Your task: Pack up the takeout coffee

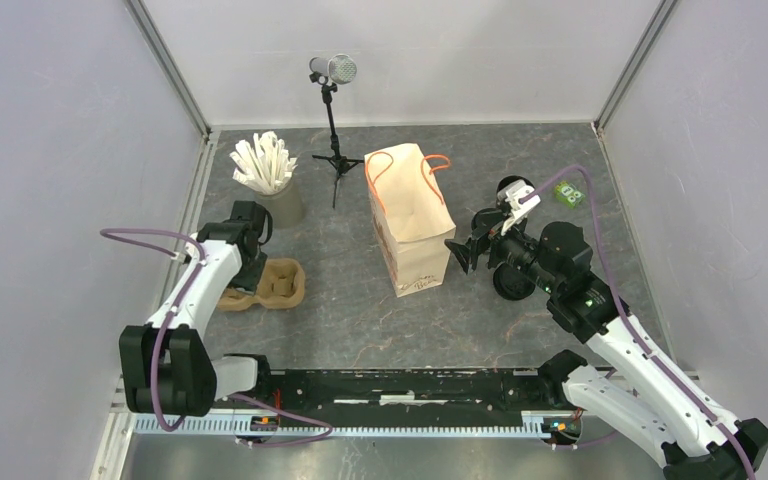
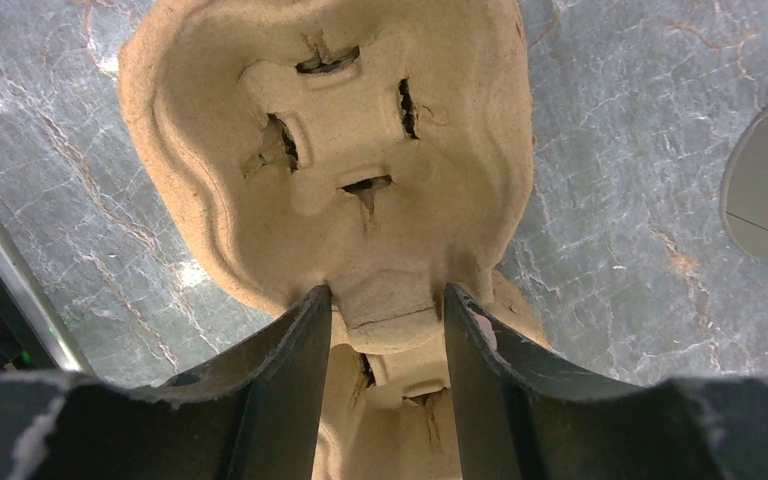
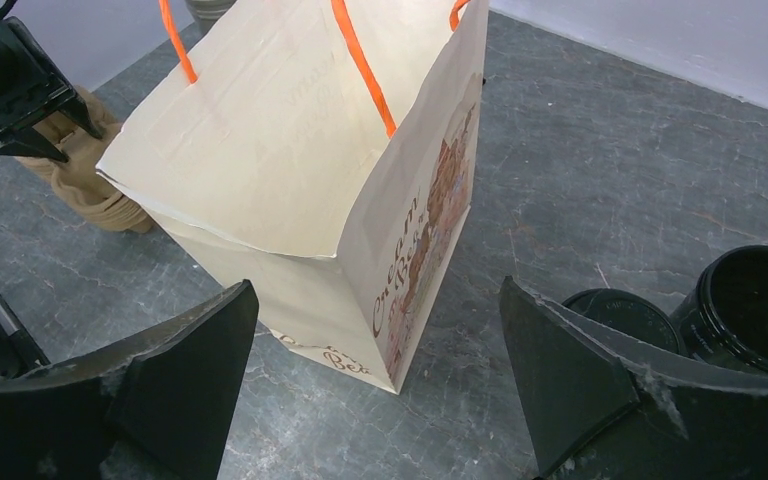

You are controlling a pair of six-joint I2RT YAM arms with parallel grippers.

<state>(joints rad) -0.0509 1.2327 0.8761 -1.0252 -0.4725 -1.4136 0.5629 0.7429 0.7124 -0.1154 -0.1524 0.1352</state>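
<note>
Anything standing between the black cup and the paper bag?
Nothing tall. The cup sits uncapped, its lid flat beside it on the bag's side; beyond that, bare table up to the paper bag.

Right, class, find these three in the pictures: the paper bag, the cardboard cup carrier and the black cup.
paper bag (image 1: 410, 225), top external view, its broad side panel.
cardboard cup carrier (image 2: 360, 130), left wrist view, the slotted middle of one well.
black cup (image 3: 760, 300), right wrist view, middle of its top.
</note>
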